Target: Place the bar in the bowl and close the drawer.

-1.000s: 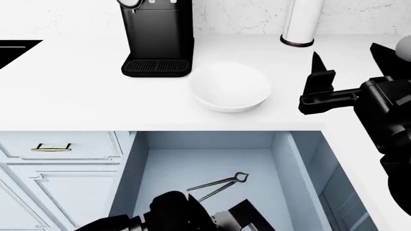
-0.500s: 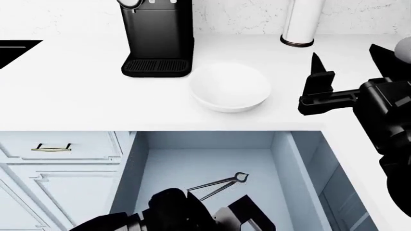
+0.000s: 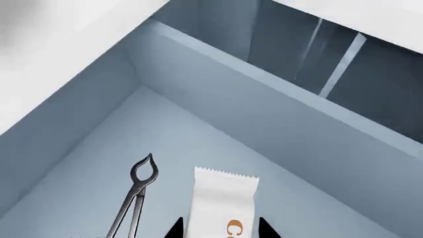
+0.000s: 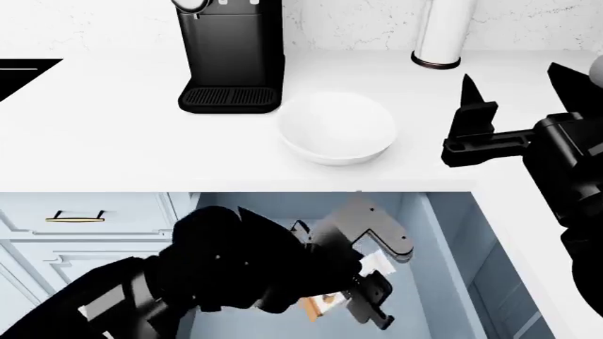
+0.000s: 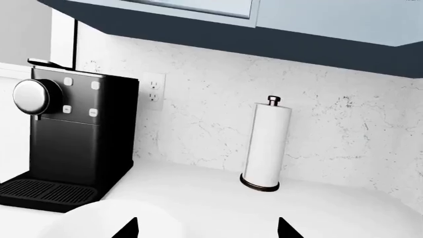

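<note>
Left gripper is lifting the bar out of the drawer; right gripper is hovering spread wide, empty, beside the bowl.

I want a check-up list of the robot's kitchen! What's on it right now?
Surface: white counter, bare around the bowl.
Job's things: bar between the left gripper's fingertips, over the open drawer; bowl empty.
Clutter: black pincers on the drawer floor.
Grippers: left gripper on the bar; right gripper open above the counter.
Cables: nothing seen.
Surroundings: coffee machine, paper towel roll, wall socket.
</note>
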Available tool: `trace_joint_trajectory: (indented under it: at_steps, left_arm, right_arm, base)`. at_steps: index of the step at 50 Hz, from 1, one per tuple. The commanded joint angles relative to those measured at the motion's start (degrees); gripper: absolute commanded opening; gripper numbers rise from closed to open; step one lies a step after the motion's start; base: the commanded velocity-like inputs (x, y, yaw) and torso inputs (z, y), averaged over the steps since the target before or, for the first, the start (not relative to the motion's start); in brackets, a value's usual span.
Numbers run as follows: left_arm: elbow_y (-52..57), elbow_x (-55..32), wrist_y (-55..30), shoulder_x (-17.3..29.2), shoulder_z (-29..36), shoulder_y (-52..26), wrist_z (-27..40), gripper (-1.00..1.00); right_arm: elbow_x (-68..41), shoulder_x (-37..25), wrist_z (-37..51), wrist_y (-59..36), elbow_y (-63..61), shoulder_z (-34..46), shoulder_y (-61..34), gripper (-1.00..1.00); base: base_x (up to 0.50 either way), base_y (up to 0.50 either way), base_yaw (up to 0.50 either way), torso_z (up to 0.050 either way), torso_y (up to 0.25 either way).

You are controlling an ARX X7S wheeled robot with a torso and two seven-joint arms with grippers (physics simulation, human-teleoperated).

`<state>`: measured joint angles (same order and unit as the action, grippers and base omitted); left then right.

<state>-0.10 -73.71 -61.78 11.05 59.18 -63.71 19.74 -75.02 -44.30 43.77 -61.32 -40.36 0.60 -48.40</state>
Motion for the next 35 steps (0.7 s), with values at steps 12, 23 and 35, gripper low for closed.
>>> trace_joint_trajectory:
  at_steps: [12, 23, 35]
  left_arm:
    - [-11.7, 1.96, 7.78, -3.68, -11.34, -19.44, -3.99, -1.0]
    - [-33.56, 9.6, 17.53, -10.78, -9.98, -29.2, -11.66, -1.0]
    - [-48.24, -25.24, 42.26, -11.05, 31.23, -42.21, -10.76, -1.0]
  right_arm:
    - [-2.09, -0.65, 1.03, 0.33, 0.11, -0.87, -0.8, 1.0]
    - [-1.5, -1.44, -0.08, 1.63, 0.19, -2.19, 1.28, 1.0]
    - [-0.2, -2.26, -1.74, 3.48, -0.18, -3.93, 5.0, 1.0]
  base:
    - [0.0, 0.0, 0.0, 0.0, 0.0]
    - [0.0, 0.0, 0.0, 0.0, 0.0]
    - [0.0, 0.0, 0.0, 0.0, 0.0]
